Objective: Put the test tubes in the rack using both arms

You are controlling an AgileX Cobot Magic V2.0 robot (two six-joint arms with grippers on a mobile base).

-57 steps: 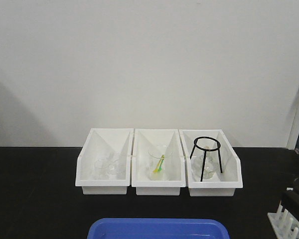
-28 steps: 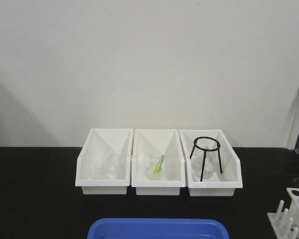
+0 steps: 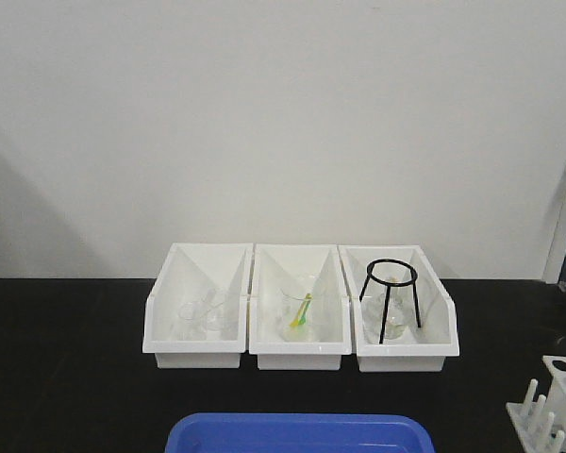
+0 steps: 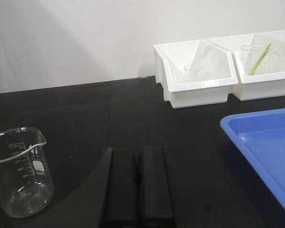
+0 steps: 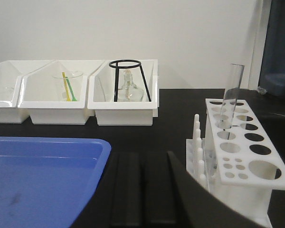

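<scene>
1. The rack (image 5: 244,142) stands on the black table (image 5: 180,118), just right of the blue tray (image 5: 42,175) and nearer the camera than the three white bins (image 5: 71,102). In the front view only its corner (image 3: 558,396) shows, at the lower right edge.
2. One clear test tube (image 5: 230,95) stands upright in a hole in the rack's top plate, in the far left row. The other holes that can be seen hold nothing.
3. White pegs (image 5: 197,142) rise along the rack's left side, facing the tray.
4. The right gripper (image 5: 141,190) sits low, just left of the rack; its two dark fingers lie side by side with only a thin line between them, closed on nothing.
5. The left gripper (image 4: 138,187) is well left of the rack, beyond the tray, fingers likewise pressed together and holding nothing.
6. A glass beaker (image 4: 21,173) stands just left of the left gripper.
7. Behind the rack, the nearest bin holds a black tripod stand (image 5: 127,80) over a glass flask.
</scene>
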